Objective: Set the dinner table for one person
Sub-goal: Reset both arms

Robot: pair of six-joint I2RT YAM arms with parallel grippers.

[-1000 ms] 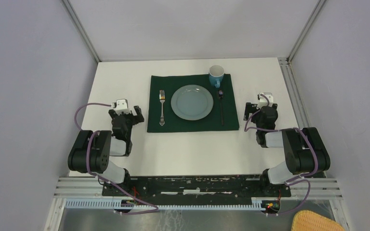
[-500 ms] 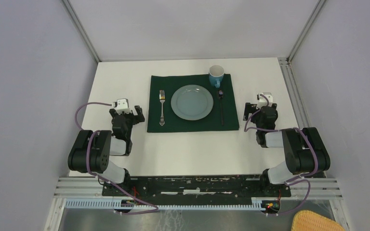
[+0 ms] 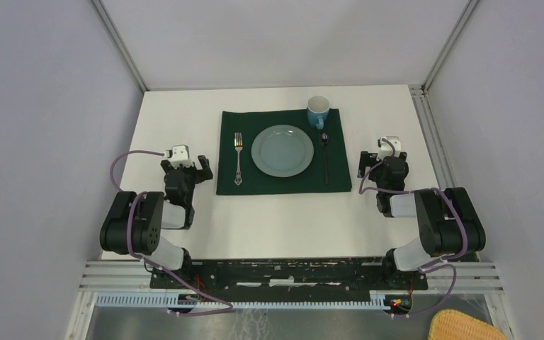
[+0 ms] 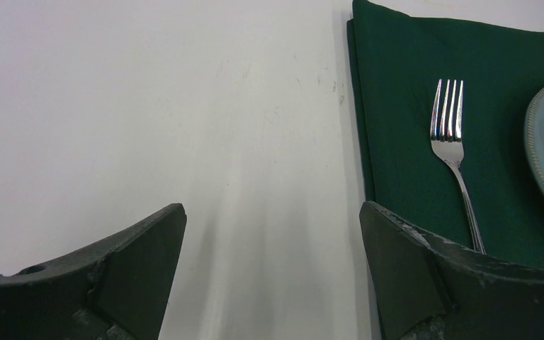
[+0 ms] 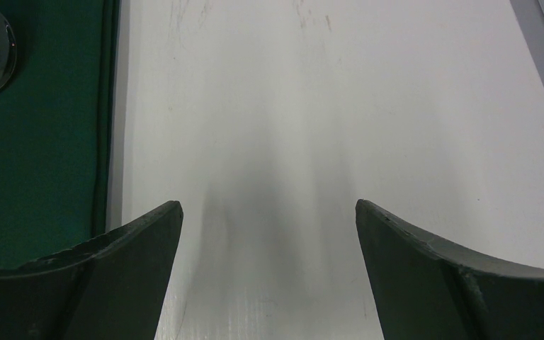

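Left hand (image 3: pixel 190 164) gapes empty at nine o'clock of the green cloth (image 3: pixel 284 177); right hand (image 3: pixel 382 157) gapes empty at three; both over the white tabletop (image 3: pixel 283 219).

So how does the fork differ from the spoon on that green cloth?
The fork lies left of the plate; the spoon lies right of it. The fork ends in tines; the spoon has a rounded bowl, beside the blue mug. Both are metal and lie lengthwise on the green cloth.

1 plate (image 3: pixel 282 150), 1 mug (image 3: pixel 317 110), 1 fork (image 3: pixel 239 157), 1 spoon (image 3: pixel 325 156), 1 green cloth (image 3: pixel 228 133).
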